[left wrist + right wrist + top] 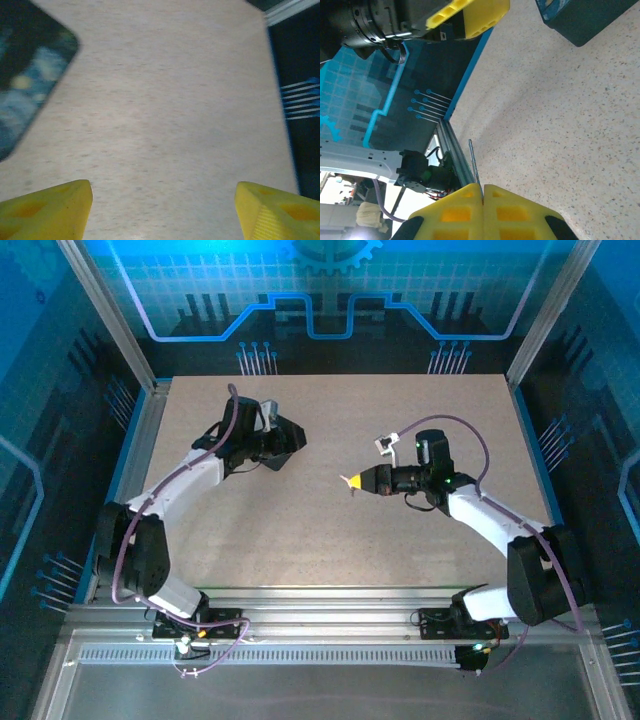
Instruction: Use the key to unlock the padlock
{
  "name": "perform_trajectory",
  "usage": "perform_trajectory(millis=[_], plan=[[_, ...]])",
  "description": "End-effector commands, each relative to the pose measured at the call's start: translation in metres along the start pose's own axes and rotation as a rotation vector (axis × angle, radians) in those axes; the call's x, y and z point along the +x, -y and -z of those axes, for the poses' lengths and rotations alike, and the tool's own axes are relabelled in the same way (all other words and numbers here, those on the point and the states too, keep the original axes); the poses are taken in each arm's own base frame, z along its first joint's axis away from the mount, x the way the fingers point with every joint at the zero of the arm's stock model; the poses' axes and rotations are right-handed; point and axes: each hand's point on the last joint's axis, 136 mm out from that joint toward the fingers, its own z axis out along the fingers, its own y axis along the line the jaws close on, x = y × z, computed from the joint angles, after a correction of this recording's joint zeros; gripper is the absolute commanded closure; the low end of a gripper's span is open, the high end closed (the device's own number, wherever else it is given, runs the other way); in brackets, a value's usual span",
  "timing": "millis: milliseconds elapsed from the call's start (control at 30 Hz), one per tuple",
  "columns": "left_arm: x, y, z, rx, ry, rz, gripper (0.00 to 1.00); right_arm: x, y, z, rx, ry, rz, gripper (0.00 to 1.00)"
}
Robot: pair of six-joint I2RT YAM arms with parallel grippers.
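My right gripper [483, 187] is shut on the key [474, 162]. The key's thin grey blade sticks out from between the yellow fingertips, above the speckled table. In the top view the right gripper [352, 481] points left at the table's middle. My left gripper [164, 187] is open, its yellow fingers [55, 207] wide apart over bare table with nothing between them. In the top view the left gripper [280, 440] sits at the back left. The padlock is out of view.
A dark tin with a blue-yellow swirl print [30, 75] lies at the upper left of the left wrist view, and its corner [585, 20] is at the top right of the right wrist view. An aluminium rail [140, 440] edges the table [400, 570].
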Motion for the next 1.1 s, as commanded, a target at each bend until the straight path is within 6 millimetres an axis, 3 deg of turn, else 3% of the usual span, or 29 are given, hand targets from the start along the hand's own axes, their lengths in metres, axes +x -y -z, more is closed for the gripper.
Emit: perform_trajectory(millis=[0,100,200,267,400,533,767,833,1067], plan=[[0.016,-0.020,-0.004,-0.098,-0.079,0.000,0.26,-0.005,-0.006,0.003,0.024,-0.007,0.042,1.00],[0.024,0.029,-0.004,0.142,-0.136,-0.041,0.37,-0.003,-0.004,0.002,0.039,-0.016,0.037,1.00],[0.038,0.075,0.014,0.385,-0.194,-0.151,0.45,-0.002,-0.002,0.003,0.059,-0.029,0.042,1.00],[0.047,0.088,0.027,0.456,-0.186,-0.252,0.46,-0.002,-0.001,0.004,0.080,-0.045,0.046,1.00],[0.068,0.093,0.042,0.479,-0.127,-0.486,0.49,-0.009,-0.010,0.005,0.043,-0.075,0.044,1.00],[0.092,0.084,0.038,0.421,0.013,-0.930,0.48,-0.015,-0.010,0.002,0.033,-0.110,-0.003,1.00],[0.048,0.076,0.019,0.047,0.364,-1.540,0.45,-0.016,-0.001,-0.004,0.044,-0.190,-0.118,1.00],[0.037,0.084,0.019,-0.029,0.484,-1.642,0.44,-0.015,0.000,-0.004,0.054,-0.199,-0.130,1.00],[0.058,0.101,0.004,-0.035,0.534,-1.835,0.49,-0.015,0.001,-0.008,0.031,-0.213,-0.200,1.00]])
